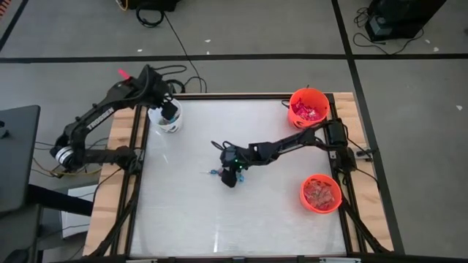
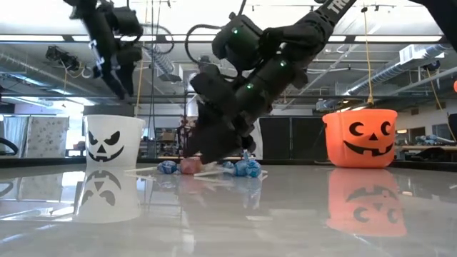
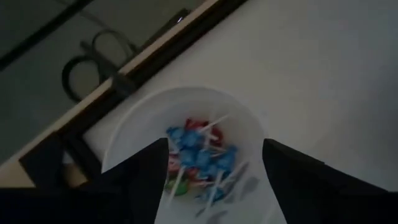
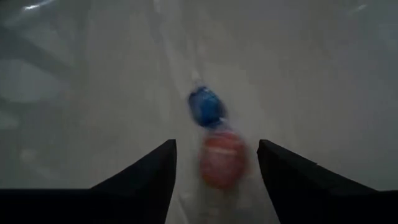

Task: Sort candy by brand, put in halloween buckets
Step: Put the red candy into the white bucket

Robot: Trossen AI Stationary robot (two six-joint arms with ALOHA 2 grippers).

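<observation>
Candy lies mid-frame on the bench, between your right gripper's wide-open, empty jaws. Light, slippery lollipops: pinch the wrapped head. Left gripper hangs open over the white bucket.

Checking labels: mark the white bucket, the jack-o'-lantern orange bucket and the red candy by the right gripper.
white bucket (image 2: 113, 143): low view, front wall, on its face.
orange bucket (image 2: 360, 139): low view, front wall, between the eyes.
red candy (image 4: 222, 158): right wrist view, wrapper's middle.
</observation>
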